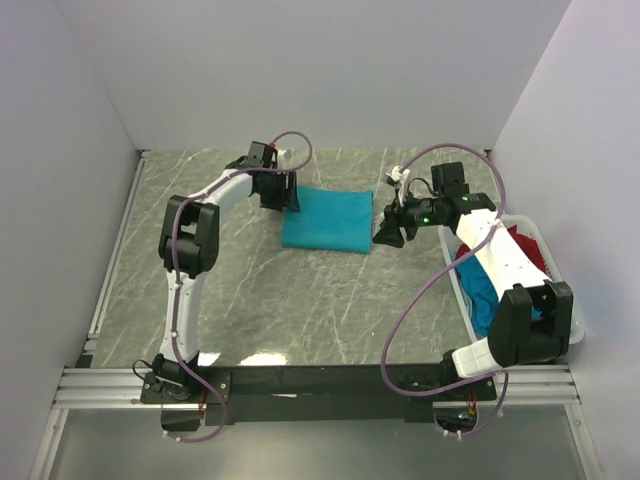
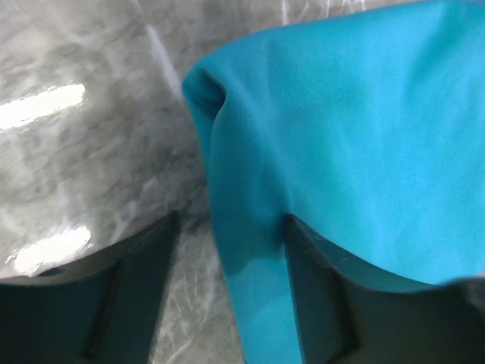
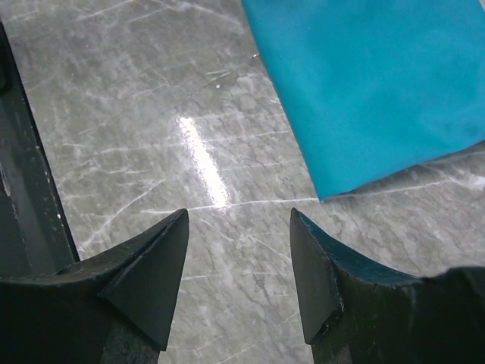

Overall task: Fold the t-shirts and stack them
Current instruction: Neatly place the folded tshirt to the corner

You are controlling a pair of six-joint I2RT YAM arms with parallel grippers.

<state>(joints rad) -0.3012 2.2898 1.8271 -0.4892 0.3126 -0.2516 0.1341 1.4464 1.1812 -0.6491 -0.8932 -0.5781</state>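
While the teal t-shirt [image 1: 326, 222] sat folded into a neat rectangle near the middle of the grey marble-look table [image 1: 260, 300], both arms were parked at its two ends. Left gripper [image 1: 281, 192] was right at the shirt's left edge. From the left wrist view, the cloth's edge [image 2: 250, 303] ran down between the two dark fingers [image 2: 318, 303], and the jaws stood partly apart around it. Couldn't tell if they were actually pinching the fabric or just straddling it, honestly.

Right gripper [image 1: 390, 232] hung just off the shirt's right edge. Its wrist cam showed the fingers [image 3: 151, 280] spread well apart over bare tabletop with nothing between them, and the shirt's corner [image 3: 333, 189] a bit ahead of the tips, not touching.

Over on the right side of the table was the white slatted basket [image 1: 575, 320], mostly hidden under the right arm. You could make out a red t-shirt [image 1: 528, 245] and a blue t-shirt [image 1: 482, 292] bunched up inside it, unfolded.
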